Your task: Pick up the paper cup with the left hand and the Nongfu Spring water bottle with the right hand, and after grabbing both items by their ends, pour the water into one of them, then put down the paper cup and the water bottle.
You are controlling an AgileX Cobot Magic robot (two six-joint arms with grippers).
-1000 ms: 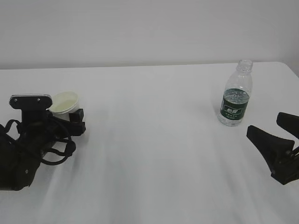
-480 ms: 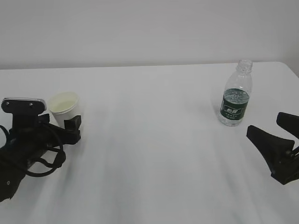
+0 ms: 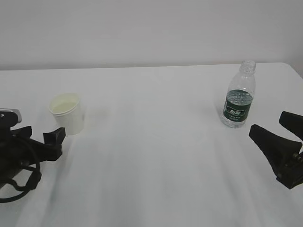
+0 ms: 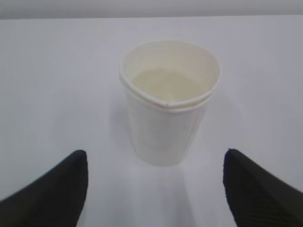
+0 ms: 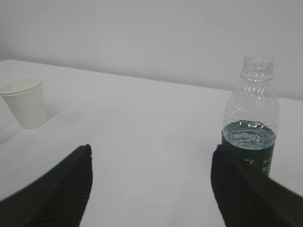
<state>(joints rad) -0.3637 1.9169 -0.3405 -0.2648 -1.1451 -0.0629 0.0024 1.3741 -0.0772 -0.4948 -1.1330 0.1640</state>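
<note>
The white paper cup (image 3: 67, 113) stands upright on the table at the left, its pale yellowish inside showing. My left gripper (image 3: 40, 135) sits just in front of it, low and open; in the left wrist view the cup (image 4: 168, 109) stands beyond the two black fingertips (image 4: 71, 179), untouched. The Nongfu Spring water bottle (image 3: 239, 101) stands uncapped at the right, clear with a dark green label. My right gripper (image 3: 266, 123) is open a little in front of it and to its right. In the right wrist view the bottle (image 5: 251, 127) rises behind the right finger. Water in it cannot be made out.
The white table (image 3: 156, 156) runs wide between cup and bottle. Its back edge meets a plain pale wall (image 3: 151, 33). The cup (image 5: 24, 103) shows far left in the right wrist view.
My left arm has drawn back toward the near left, away from the cup, which now stands fully uncovered. The right gripper and the bottle have not moved.
</note>
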